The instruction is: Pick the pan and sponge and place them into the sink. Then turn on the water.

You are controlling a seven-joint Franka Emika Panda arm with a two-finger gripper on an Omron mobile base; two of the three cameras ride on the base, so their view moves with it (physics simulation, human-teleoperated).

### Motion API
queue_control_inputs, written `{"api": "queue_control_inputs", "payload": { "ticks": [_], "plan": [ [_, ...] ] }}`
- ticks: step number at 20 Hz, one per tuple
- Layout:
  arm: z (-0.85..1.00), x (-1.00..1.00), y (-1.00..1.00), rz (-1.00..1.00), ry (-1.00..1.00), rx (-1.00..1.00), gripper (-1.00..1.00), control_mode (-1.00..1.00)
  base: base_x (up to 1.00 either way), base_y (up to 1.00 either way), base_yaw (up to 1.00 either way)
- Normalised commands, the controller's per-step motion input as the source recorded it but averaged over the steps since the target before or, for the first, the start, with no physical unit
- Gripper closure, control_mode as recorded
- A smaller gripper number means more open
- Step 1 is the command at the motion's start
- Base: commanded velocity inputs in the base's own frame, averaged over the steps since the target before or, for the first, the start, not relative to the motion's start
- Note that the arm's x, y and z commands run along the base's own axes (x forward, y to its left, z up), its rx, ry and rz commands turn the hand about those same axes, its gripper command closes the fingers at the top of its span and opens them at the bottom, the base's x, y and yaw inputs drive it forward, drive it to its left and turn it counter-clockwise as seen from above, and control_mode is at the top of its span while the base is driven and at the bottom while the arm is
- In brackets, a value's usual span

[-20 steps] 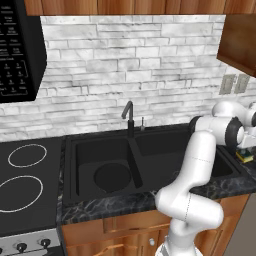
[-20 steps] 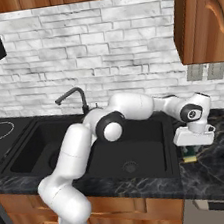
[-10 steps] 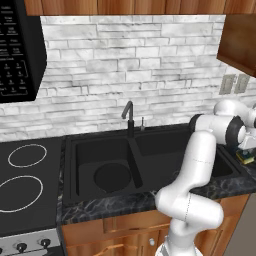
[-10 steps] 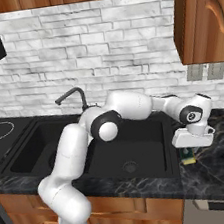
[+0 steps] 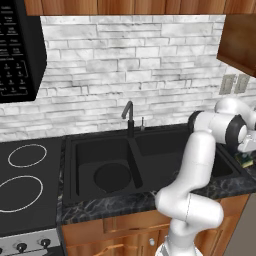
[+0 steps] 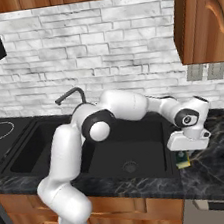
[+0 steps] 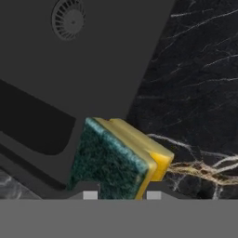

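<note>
One sponge between two fingers — the gripper [image 6: 183, 160] is low on the counter at the sink's right edge.

The sponge [image 7: 118, 160] lies green face up on the black marble counter [image 7: 200, 93], just beside the sink [image 7: 93, 69] rim; the jaws stand either side of it, but whether they pinch it yet I cannot tell. The pan [image 5: 112, 177] sits in the left basin — so the sponge looks to be the remaining pick.
</note>
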Motion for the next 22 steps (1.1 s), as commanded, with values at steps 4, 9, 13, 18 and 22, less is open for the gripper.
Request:
{"api": "queue_control_inputs", "payload": {
  "ticks": [4,9,13,18,22],
  "plan": [
    [0.14,-0.27,0.21,0.0,-0.06,0.01,1.0,-1.0,0.0,0.0,0.0],
    [0.26,-0.27,0.13,0.0,-0.09,0.0,1.0,-1.0,0.0,0.0,0.0],
    [0.32,-0.24,0.11,0.0,-0.09,0.0,1.0,-1.0,0.0,0.0,0.0],
    [0.27,-0.23,0.23,0.0,-0.09,0.01,1.0,-1.0,0.0,0.0,0.0],
    [0.13,-0.13,0.45,0.0,-0.08,0.04,1.0,-1.0,0.0,0.0,0.0]
  ]
}}
